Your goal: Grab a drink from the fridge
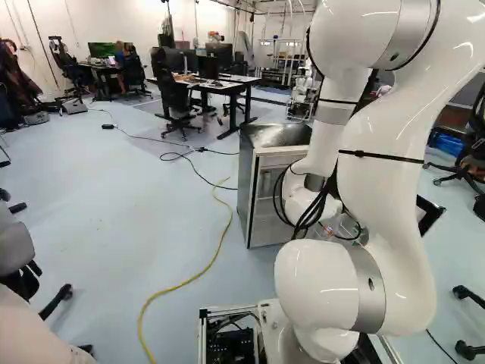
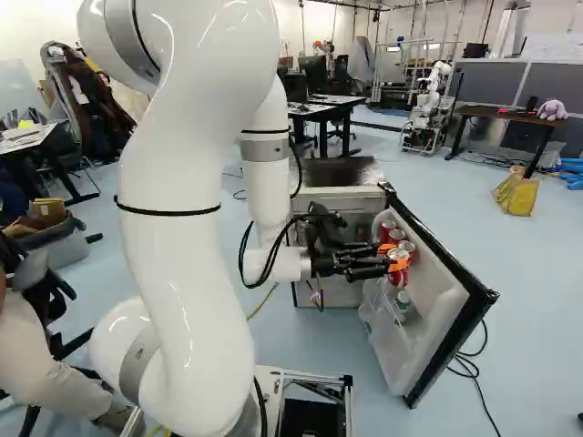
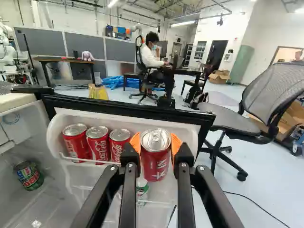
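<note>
Orange pads (image 3: 176,144) of the pincer (image 3: 156,146) squeeze a red can (image 3: 156,166) from both sides beside the fridge door (image 2: 441,319). The grab looks done; carrying it clear remains.

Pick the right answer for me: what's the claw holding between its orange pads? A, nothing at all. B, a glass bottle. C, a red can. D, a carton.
C: the wrist view shows an orange pad of the claw against each side of a red can, next to three more red cans in the fridge door.
</note>
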Tool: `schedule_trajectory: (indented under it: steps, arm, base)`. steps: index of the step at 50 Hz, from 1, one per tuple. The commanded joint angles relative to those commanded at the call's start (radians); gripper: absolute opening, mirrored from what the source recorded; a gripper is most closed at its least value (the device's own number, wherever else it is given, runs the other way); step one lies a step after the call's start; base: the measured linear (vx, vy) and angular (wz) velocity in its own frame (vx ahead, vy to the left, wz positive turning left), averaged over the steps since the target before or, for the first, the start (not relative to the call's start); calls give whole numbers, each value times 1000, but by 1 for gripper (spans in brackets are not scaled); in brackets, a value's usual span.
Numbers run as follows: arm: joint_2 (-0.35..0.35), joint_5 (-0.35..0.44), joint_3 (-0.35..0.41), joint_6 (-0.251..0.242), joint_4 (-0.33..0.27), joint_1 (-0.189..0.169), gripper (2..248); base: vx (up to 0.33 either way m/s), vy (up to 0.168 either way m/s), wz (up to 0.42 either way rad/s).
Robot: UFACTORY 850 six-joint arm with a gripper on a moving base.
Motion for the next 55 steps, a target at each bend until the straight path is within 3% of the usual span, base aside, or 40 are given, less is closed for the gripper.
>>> schedule_trajectory:
  steps: [31, 55]
  arm:
    - [163, -1, 91, 0, -30, 73, 83]
    - [279, -52, 122, 0, -91, 93, 83]
  base:
    - [0, 0, 0]
    - [0, 0, 0]
